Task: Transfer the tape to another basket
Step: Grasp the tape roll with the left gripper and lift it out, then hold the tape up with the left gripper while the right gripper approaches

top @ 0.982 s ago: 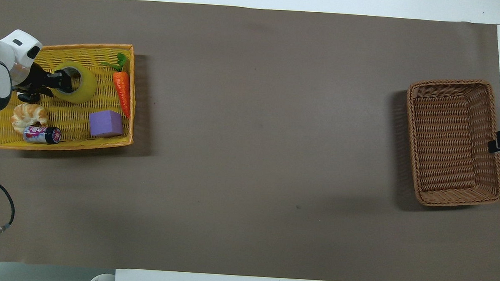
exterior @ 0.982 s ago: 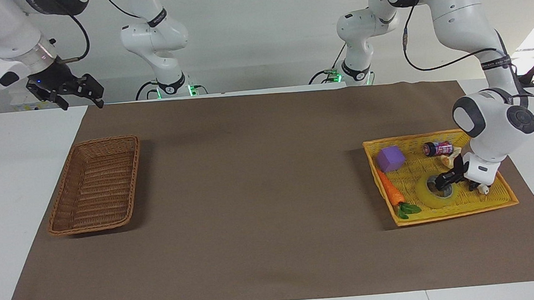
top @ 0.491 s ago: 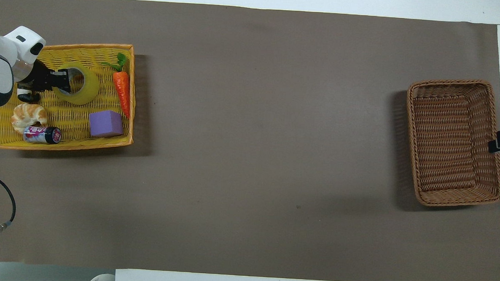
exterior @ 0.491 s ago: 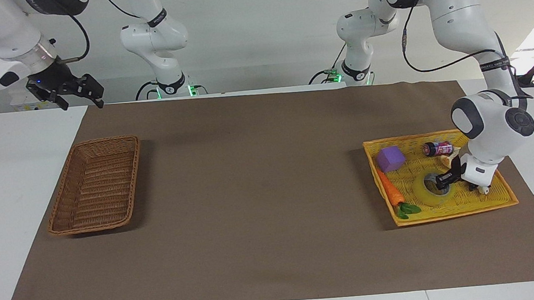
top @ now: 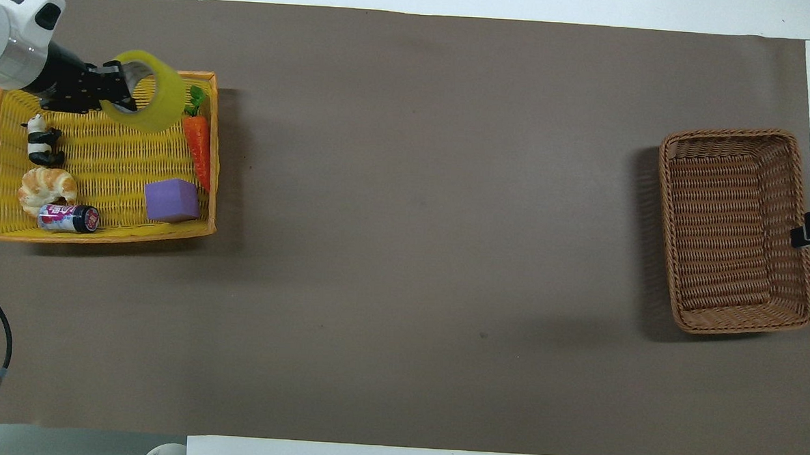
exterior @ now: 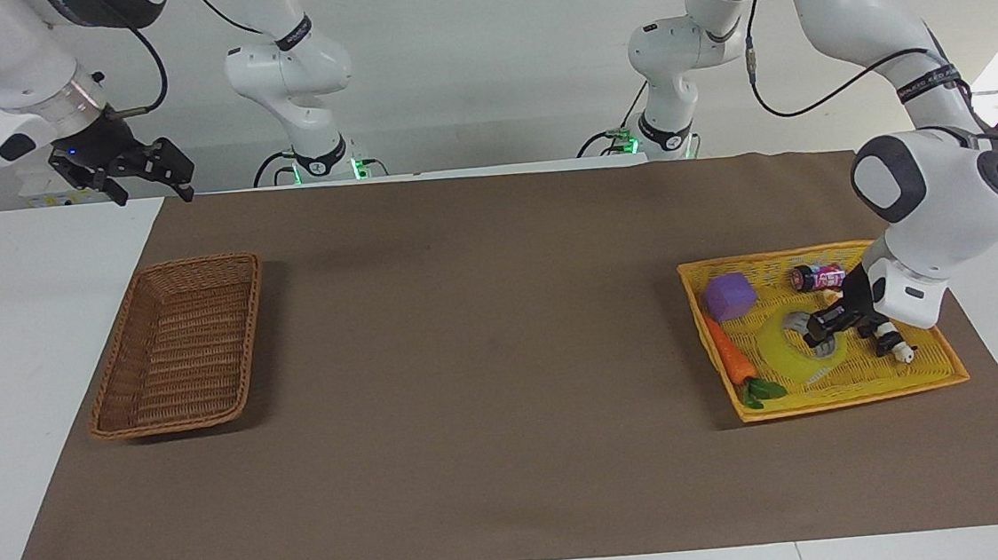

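Note:
My left gripper (exterior: pixel 824 332) is shut on the rim of the tape (exterior: pixel 791 348), a yellow translucent roll. The roll hangs tilted, lifted a little above the floor of the yellow basket (exterior: pixel 856 398). In the overhead view the tape (top: pixel 159 99) and left gripper (top: pixel 120 86) show over the yellow basket's (top: pixel 97 236) edge farthest from the robots. The brown wicker basket (exterior: pixel 179 341) (top: pixel 736 228) stands with nothing in it at the right arm's end of the table. My right gripper (exterior: pixel 155 193) waits open, raised over the table's corner beside that basket.
In the yellow basket lie a carrot (top: pixel 196 146), a purple cube (top: pixel 171 200), a small can (top: pixel 68 218), a croissant (top: pixel 46 188) and a panda figure (top: pixel 39 143). A brown mat (exterior: pixel 486 343) covers the table between the baskets.
The left gripper closed on the tape's rim and lifted it off the yellow basket's floor, tilting it. The panda figure under the wrist came into sight. The right arm stayed still.

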Action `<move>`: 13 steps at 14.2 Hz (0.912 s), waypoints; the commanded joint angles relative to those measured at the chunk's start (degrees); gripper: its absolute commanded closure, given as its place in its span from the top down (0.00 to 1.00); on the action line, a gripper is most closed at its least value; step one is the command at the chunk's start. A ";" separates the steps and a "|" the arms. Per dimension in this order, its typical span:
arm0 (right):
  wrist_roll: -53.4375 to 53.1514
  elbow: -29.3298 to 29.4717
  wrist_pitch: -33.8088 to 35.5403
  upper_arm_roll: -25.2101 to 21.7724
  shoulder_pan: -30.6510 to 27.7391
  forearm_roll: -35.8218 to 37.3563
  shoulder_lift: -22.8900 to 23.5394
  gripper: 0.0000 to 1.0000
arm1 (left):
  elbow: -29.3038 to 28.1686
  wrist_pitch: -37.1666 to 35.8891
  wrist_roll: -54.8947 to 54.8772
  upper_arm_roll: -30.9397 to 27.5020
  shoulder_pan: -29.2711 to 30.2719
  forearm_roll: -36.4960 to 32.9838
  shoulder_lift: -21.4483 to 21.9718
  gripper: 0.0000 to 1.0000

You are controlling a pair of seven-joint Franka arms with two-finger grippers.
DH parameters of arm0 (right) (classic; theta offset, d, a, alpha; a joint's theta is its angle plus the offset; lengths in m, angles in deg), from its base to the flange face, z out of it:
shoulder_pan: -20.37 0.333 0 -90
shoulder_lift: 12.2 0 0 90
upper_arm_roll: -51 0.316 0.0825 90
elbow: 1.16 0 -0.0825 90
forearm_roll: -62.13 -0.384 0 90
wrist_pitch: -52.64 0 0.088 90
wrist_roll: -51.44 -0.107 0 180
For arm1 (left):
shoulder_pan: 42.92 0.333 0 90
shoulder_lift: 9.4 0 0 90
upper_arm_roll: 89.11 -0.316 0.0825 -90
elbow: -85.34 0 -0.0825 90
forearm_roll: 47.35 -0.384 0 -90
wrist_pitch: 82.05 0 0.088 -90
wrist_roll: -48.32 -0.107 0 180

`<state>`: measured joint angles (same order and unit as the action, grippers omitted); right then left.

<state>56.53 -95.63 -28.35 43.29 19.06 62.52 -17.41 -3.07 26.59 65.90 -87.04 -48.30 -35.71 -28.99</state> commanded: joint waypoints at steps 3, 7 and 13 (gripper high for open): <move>0.97 -1.51 -0.74 0.51 -0.45 0.57 -1.29 0.99 | 2.37 -0.10 18.59 -0.50 -15.79 3.48 -0.27 0.00; 0.97 -1.51 -0.74 0.51 -0.45 0.57 -1.21 0.99 | 5.71 -1.85 26.70 0.03 -22.30 3.31 -0.54 0.00; 1.14 -0.90 -0.66 0.86 1.75 0.14 -1.38 0.99 | 7.29 -3.27 26.97 0.21 -24.24 3.22 -0.36 0.00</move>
<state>56.67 -95.61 -28.36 43.40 20.96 62.51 -17.58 2.48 24.90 92.06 -86.13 -71.90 -32.85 -29.01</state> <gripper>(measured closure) 0.009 0.780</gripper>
